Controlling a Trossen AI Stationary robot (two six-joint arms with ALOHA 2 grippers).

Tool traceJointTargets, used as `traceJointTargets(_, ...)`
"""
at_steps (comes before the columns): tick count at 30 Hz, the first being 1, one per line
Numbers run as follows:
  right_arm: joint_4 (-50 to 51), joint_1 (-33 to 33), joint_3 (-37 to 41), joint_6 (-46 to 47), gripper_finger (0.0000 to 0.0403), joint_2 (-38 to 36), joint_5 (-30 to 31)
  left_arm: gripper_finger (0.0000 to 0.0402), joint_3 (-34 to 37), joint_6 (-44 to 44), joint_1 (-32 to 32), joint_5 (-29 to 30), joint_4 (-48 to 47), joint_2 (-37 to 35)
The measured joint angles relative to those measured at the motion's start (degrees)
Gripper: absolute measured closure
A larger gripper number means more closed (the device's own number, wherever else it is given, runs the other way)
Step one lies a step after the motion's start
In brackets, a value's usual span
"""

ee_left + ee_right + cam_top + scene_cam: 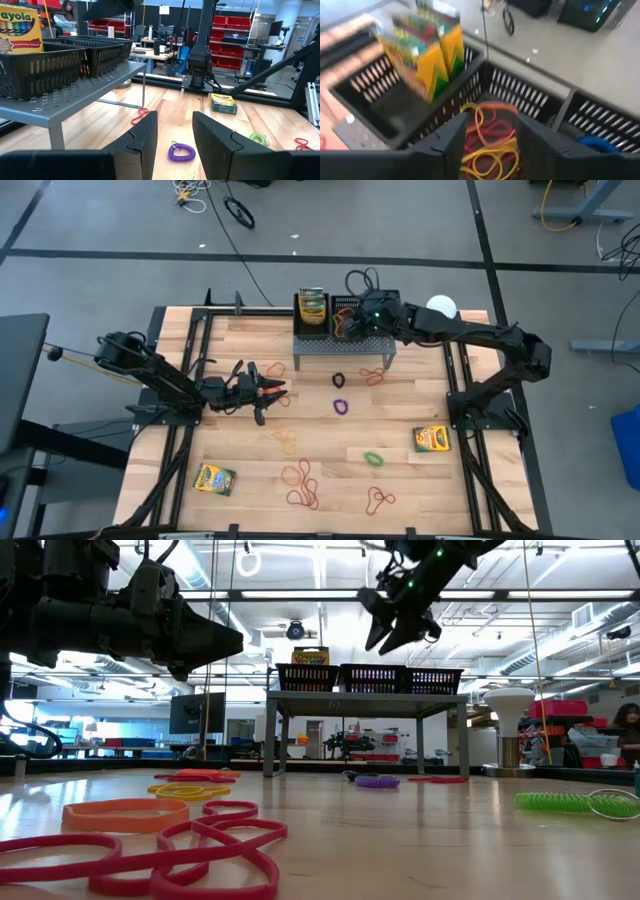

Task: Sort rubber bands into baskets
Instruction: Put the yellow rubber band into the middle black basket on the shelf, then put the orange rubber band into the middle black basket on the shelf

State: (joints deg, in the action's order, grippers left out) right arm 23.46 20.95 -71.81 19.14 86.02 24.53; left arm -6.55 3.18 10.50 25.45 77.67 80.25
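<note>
High view: right claw [352,318] over middle basket [347,308] on grey stand [345,347]; left claw [268,390] above counter [250,440]. Low view: loose rubber bands [170,840] on counter. Left wrist view: fingers [142,137] parted, empty. Right wrist view: fingers [447,142] parted, empty, over red and yellow bands [487,142]; crayon box [422,50] in neighbouring basket [380,100].

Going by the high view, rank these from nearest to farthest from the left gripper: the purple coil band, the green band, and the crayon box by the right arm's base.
From the left gripper:
1. Purple coil band, mid-table, towards the right arm's side.
2. Green band, farther right and towards the front edge.
3. Crayon box, beside the right arm's base.
</note>
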Motion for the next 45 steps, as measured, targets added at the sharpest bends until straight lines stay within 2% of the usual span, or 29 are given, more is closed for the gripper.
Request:
traceJointTargets(4,0.3,0.28,0.09,-0.55,0.0266,0.94,-0.95,0.0272,0.0,0.0,0.0,0.0,0.01,0.0)
traceJointTargets(9,0.44,-0.78,0.09,-2.44,0.0254,-0.15,-1.01,0.0272,0.0,0.0,0.0,0.0,0.07,0.0)
traceJointTargets(13,3.88,-4.87,0.04,-5.06,0.0259,-2.35,-5.44,0.0272,0.0,0.0,0.0,0.0,0.05,0.0)
traceJointTargets(16,9.41,-10.16,0.35,-6.42,0.0287,-2.23,-3.5,0.0272,0.0,0.0,0.0,0.0,0.05,0.0)
traceJointTargets(21,7.5,-20.72,7.19,-5.07,0.036,-2.23,1.15,0.0272,0.0,0.0,-0.01,0.0,0.01,0.0)
traceJointTargets(23,3.13,-24.61,10.27,-3.74,0.0388,-2.23,2.5,0.0272,0.0,0.0,0.0,0.0,-0.09,0.0)
traceJointTargets(25,-2.52,-28.12,14.28,-2.64,0.0396,-2.25,3.19,0.0272,0.0,0.0,-0.01,0.01,-0.09,0.01)
traceJointTargets(30,-24.27,-35.52,26.26,-3.61,0.0379,-2.1,6.85,0.0272,0.0,0.0,-0.02,0.0,0.0,0.01)
traceJointTargets(36,-46.84,-39.56,39.73,-0.2,0.0376,-1.91,6.28,0.0272,0.0,0.0,0.0,0.0,0.09,0.0)
traceJointTargets(40,-54.92,-40.48,43.96,0.12,0.0376,-1.93,7.62,0.0272,0.0,0.0,-0.01,0.0,1.37,0.02)
traceJointTargets(45,-57.89,-40.46,45.76,0.04,0.0376,-1.93,10.47,0.0272,-0.02,-0.28,-0.07,0.02,1.49,0.02)
